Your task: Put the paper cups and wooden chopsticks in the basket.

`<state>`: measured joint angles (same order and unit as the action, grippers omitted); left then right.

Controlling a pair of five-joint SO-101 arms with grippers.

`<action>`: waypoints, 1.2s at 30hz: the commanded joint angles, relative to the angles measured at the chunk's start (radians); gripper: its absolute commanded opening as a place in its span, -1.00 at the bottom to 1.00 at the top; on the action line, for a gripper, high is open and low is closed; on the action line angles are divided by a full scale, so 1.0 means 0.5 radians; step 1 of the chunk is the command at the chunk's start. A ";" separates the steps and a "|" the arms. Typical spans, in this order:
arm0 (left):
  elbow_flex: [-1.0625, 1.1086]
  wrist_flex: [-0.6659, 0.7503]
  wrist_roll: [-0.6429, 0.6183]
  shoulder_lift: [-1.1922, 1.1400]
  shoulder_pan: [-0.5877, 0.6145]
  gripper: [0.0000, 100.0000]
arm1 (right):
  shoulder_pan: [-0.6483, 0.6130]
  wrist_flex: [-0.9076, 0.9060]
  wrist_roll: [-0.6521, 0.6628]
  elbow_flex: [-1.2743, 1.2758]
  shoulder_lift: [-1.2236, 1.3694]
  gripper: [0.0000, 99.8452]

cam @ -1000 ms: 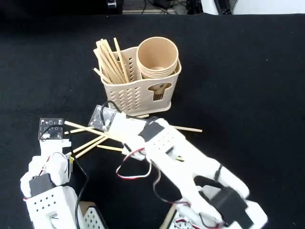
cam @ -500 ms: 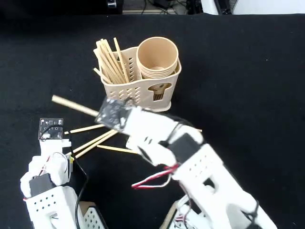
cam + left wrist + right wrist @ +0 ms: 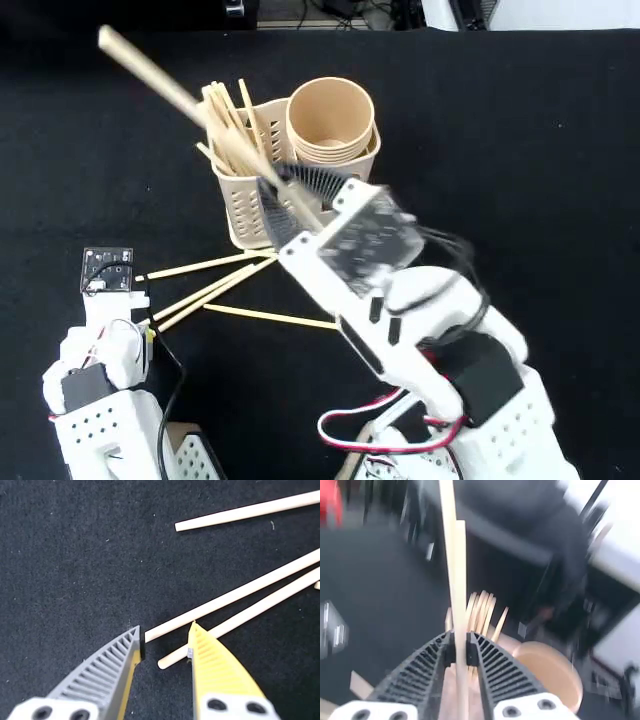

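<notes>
Two chopsticks clamped in the right pincer (image 3: 459, 647) slant over the basket (image 3: 245, 215), crossing stored sticks (image 3: 232, 130) beside the cups (image 3: 330, 115). Left pincer (image 3: 166, 628) gapes over loose chopsticks (image 3: 205, 292) on the counter (image 3: 520, 150).

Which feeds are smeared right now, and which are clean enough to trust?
High view: the right gripper is motion-smeared; the basket, cups and loose chopsticks are crisp. Left wrist view: the left gripper and loose chopsticks are sharp-edged, no glare. Right wrist view: fingers and held chopsticks readable, everything behind them blurred.

Black table (image 3: 520, 150) w/ basket (image 3: 245, 205), maybe 4 chopsticks (image 3: 270, 316)
</notes>
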<state>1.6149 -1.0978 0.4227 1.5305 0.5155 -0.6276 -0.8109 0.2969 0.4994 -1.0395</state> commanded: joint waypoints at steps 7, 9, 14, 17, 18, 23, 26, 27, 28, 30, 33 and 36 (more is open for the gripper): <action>-0.008 0.040 -0.009 -0.003 -0.002 -0.66 | 0.025 1.046 -0.442 -0.026 0.097 -0.98; -0.008 0.040 -0.009 -0.003 -0.002 -0.66 | 0.018 1.258 -0.445 0.029 0.213 -0.98; -0.008 0.040 -0.009 -0.003 -0.002 -0.66 | 0.052 1.467 -0.442 0.060 0.505 -0.98; -0.008 0.040 -0.009 -0.003 -0.002 -0.66 | 0.086 1.473 -0.442 0.057 0.677 -0.98; -0.008 0.040 -0.009 -0.003 -0.002 -0.66 | 0.114 1.473 -0.442 0.051 0.735 -0.98; -0.008 0.037 -0.006 -0.003 -0.002 -0.66 | 0.242 1.559 -0.454 0.063 0.993 -0.98; -0.008 0.037 -0.006 -0.003 -0.002 -0.66 | 0.282 1.666 -0.454 0.066 1.128 -0.98; -0.008 0.037 -0.006 -0.003 -0.002 -0.66 | 0.288 1.685 -0.457 0.066 1.168 -0.98; -0.008 0.037 -0.006 -0.003 -0.002 -0.66 | 0.288 1.694 -0.457 0.066 1.208 -0.98; -0.008 0.037 -0.006 -0.003 -0.002 -0.66 | 0.288 1.700 -0.457 0.066 1.275 -0.98; -0.008 0.037 -0.006 -0.003 -0.002 -0.66 | 0.288 1.688 -0.457 0.075 1.358 -0.98; -0.008 0.037 -0.006 -0.003 -0.002 -0.66 | 0.267 1.691 -0.457 0.207 1.364 -0.98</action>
<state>1.6149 -1.0978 0.4227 1.5305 0.5155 -0.4971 0.0115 0.0790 0.5762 -0.3537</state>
